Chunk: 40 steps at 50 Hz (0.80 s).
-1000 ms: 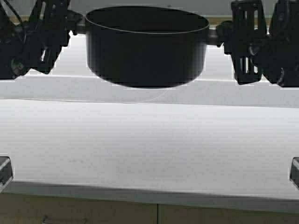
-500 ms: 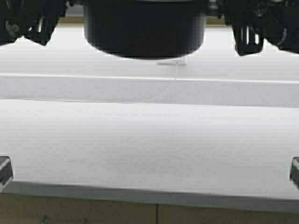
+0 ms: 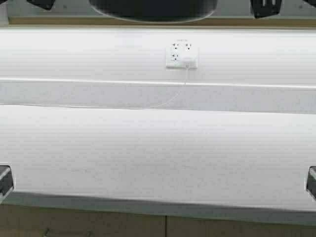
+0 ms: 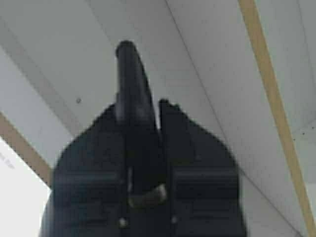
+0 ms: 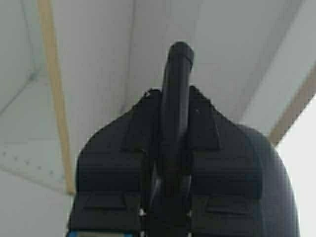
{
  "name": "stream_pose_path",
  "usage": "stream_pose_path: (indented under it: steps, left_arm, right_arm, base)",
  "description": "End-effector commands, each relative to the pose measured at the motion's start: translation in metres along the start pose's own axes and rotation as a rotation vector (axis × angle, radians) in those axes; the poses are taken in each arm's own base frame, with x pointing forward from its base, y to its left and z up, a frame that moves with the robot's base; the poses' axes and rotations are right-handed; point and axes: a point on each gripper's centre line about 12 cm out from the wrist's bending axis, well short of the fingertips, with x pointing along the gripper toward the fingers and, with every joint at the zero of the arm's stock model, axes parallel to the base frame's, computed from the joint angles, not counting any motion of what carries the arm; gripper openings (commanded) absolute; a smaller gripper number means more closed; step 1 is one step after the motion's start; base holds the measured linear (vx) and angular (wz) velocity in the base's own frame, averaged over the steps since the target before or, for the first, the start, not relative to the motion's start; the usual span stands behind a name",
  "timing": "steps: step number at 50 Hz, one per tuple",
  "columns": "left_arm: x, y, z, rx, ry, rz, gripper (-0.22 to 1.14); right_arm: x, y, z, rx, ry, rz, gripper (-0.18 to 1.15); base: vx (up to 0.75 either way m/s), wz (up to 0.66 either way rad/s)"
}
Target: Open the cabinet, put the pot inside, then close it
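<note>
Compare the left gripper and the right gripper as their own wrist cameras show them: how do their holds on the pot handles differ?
In the left gripper, the pot handle leans to one side between the fingers; in the right gripper, its handle stands nearly straight. Both grippers are shut on a loop handle of the black pot, held up near the grey cabinet interior.

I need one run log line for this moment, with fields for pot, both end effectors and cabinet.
pot: lifted, at top edge of high view | left end effector: shut on pot handle | right end effector: shut on pot handle | cabinet: grey interior ahead

pot (image 3: 153, 10) top centre, above wall outlet (image 3: 181, 56) | counter (image 3: 158, 158) below
</note>
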Motion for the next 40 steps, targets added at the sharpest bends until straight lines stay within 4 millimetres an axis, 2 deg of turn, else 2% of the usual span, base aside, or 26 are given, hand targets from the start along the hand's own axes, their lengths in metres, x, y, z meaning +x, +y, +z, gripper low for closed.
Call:
stream_pose_path:
  steps: [1,9,20,28,34,40]
  left_arm:
    - [0.018,-0.031,-0.011,0.025,0.058,-0.059,0.04]
    - [0.038,-0.04,-0.001,0.035,0.047,-0.043,0.04]
    - [0.052,-0.036,0.009,0.054,0.025,-0.01,0.04]
    - [0.06,-0.042,0.012,0.053,0.009,-0.024,0.04]
    - [0.065,-0.049,0.015,0.044,0.003,-0.041,0.04]
    - [0.072,-0.056,0.015,0.031,0.016,-0.038,0.04]
  right_arm:
    - [0.017,0.037,-0.019,-0.018,0.058,0.068,0.08]
    - [0.042,0.042,-0.013,-0.042,0.037,0.044,0.08]
    - [0.068,0.039,-0.013,-0.062,0.03,0.026,0.08]
    - [0.08,0.047,-0.011,-0.06,0.026,0.035,0.08]
    - [0.085,0.061,-0.011,-0.061,0.041,0.065,0.08]
    - [0.089,0.065,-0.013,-0.059,0.071,0.051,0.08]
  base:
    - [0.0,0.0]
    - [0.0,0.0]
    - [0.01,-0.01]
    - [0.08,-0.02]
    - [0.18,-0.02]
    - [0.25,-0.03]
